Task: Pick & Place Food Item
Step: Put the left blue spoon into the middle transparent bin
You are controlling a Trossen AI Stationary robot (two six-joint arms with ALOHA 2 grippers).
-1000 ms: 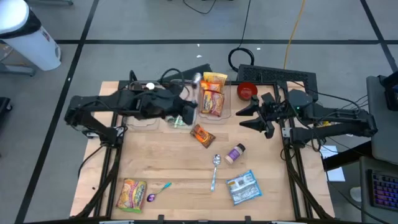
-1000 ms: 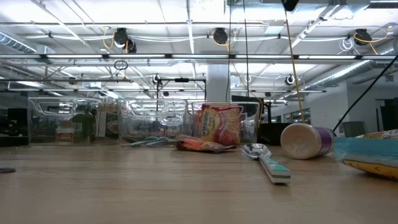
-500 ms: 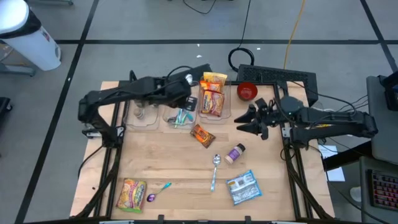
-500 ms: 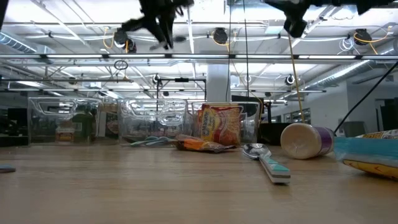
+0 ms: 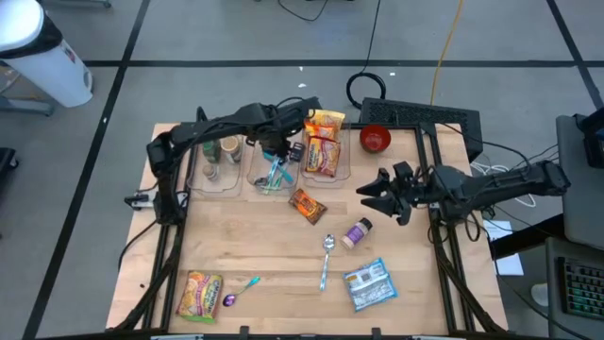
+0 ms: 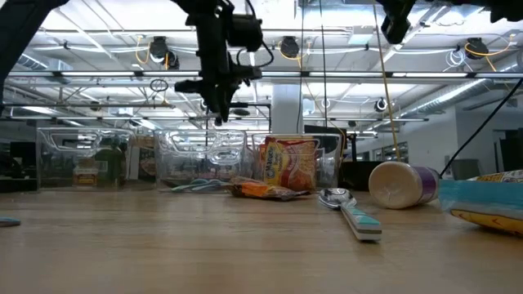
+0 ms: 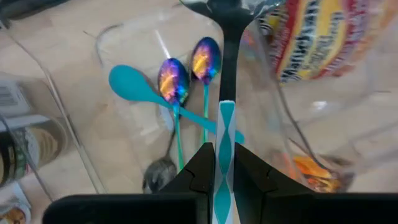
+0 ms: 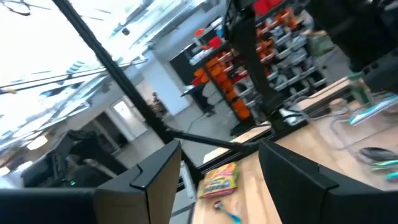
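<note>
The left gripper (image 7: 222, 163) is closed on a teal-and-white spoon (image 7: 224, 134), above the clear bin (image 5: 272, 176) near the upper centre of the high view. The right gripper (image 5: 375, 194) hangs half open and empty at centre right, above the worktop (image 5: 274, 255).

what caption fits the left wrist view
Left gripper holds a spoon over the clear bin of spoons.

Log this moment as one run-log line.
left gripper: shut on teal-handled utensil, above clear utensil bin | right gripper: open, empty, mid-table
</note>
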